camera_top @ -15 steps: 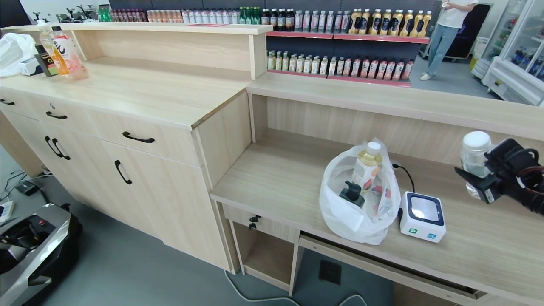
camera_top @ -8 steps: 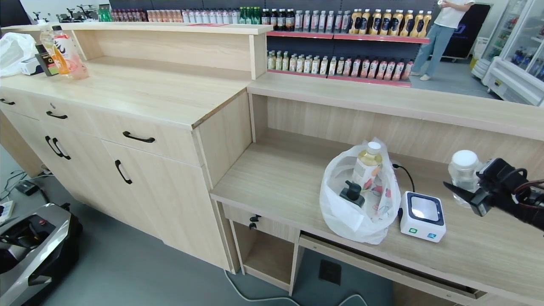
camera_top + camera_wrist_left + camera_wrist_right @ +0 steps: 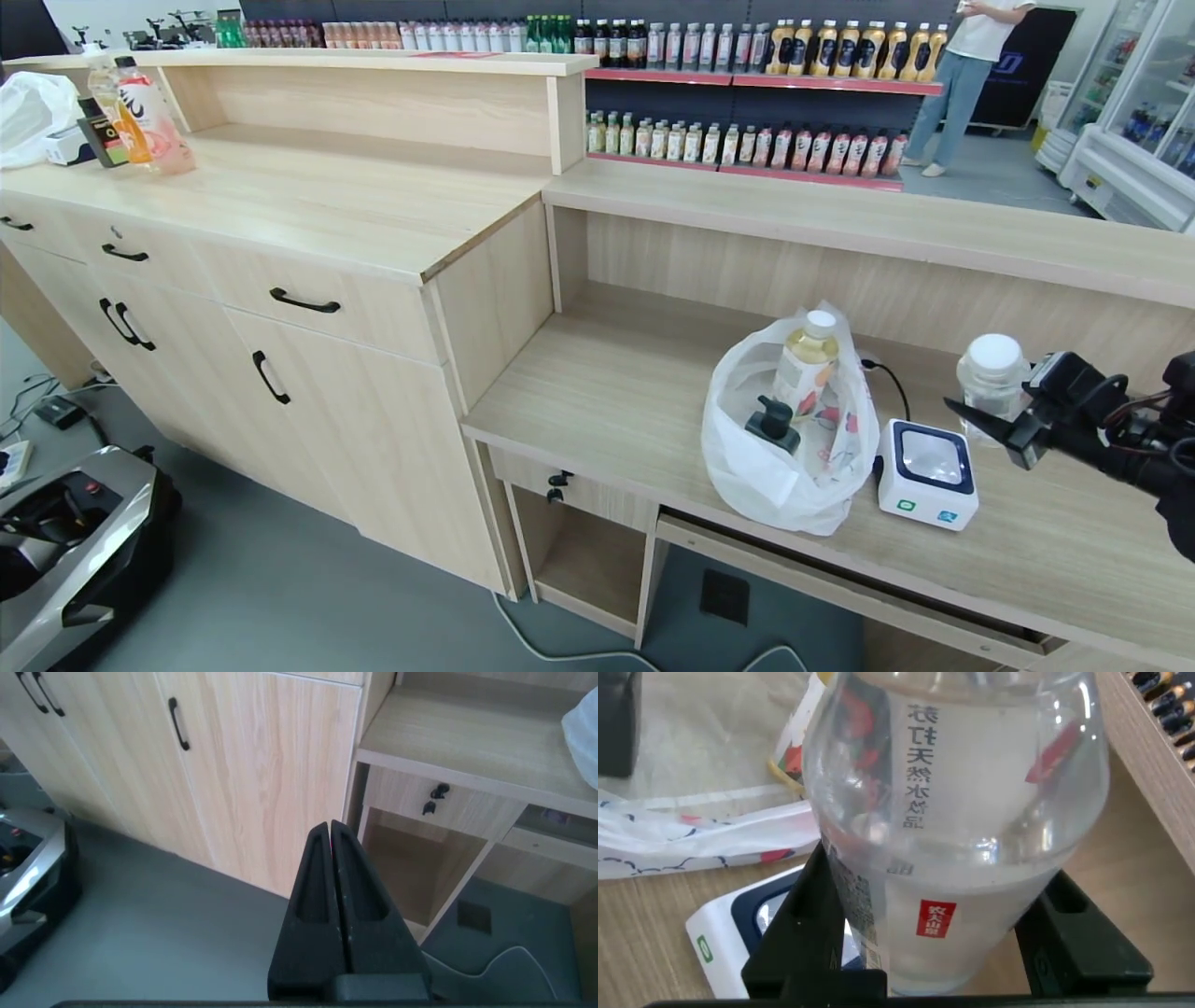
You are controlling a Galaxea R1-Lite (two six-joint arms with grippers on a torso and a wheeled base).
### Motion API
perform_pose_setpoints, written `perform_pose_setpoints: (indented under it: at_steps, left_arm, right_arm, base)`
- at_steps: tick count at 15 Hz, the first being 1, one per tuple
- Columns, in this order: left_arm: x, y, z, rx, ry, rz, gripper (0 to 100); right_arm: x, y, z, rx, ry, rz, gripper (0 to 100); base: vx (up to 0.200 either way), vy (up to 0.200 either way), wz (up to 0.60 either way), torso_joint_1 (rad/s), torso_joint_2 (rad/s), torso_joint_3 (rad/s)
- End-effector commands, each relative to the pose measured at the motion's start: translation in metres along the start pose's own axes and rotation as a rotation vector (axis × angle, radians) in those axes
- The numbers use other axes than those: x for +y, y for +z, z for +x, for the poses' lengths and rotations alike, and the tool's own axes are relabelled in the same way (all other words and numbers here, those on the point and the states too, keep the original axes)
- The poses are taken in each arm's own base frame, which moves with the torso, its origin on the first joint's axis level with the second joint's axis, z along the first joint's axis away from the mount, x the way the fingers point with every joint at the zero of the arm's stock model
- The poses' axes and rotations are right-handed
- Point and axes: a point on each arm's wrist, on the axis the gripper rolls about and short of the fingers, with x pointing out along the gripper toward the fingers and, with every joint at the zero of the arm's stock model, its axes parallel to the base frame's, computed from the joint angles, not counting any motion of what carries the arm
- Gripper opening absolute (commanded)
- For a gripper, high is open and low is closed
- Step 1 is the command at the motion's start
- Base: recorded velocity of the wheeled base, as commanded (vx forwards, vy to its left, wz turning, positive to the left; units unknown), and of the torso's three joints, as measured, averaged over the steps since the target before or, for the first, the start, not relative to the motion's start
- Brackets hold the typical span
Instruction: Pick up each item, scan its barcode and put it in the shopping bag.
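My right gripper [image 3: 999, 420] is shut on a clear water bottle [image 3: 990, 381] with a white cap, held upright just right of and above the white barcode scanner [image 3: 928, 474]. In the right wrist view the clear bottle [image 3: 957, 831] sits between my black fingers [image 3: 808, 924], with the scanner [image 3: 752, 929] and the bag [image 3: 701, 784] beyond it. The white shopping bag [image 3: 780, 467] stands left of the scanner and holds a yellow drink bottle [image 3: 808, 369] and a black pump dispenser [image 3: 773, 425]. My left gripper [image 3: 334, 873] is shut, hanging over the grey floor before the cabinet.
The scanner's black cable [image 3: 892, 378] runs to the counter's back wall. A raised wooden ledge [image 3: 840, 219] overhangs the lower counter [image 3: 616, 392]. On the higher left counter stand an orange-labelled bottle [image 3: 145, 117] and a white bag [image 3: 28, 112].
My right gripper has carried the water bottle down and to the left, closer to the scanner. The bag and scanner have stayed put.
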Motion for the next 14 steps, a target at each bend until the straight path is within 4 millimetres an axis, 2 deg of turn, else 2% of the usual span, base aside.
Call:
perform_pose_setpoints:
  at_steps: [1, 3, 14]
  left_arm:
    - [0.000, 0.000, 0.000, 0.000, 0.001, 0.000, 0]
    - [0.000, 0.000, 0.000, 0.000, 0.001, 0.000, 0]
    - [0.000, 0.000, 0.000, 0.000, -0.001, 0.000, 0]
  right_arm:
    - [-0.001, -0.003, 0.005, -0.006, 0.000, -0.003, 0]
    - [-0.002, -0.005, 0.015, -0.029, -0.006, -0.021, 0]
    - [0.005, -0.010, 0.023, -0.039, 0.008, -0.019, 0]
  base:
    - [0.000, 0.000, 0.00, 0.000, 0.00, 0.000]
    - [0.000, 0.000, 0.00, 0.000, 0.00, 0.000]
    - [0.000, 0.000, 0.00, 0.000, 0.00, 0.000]
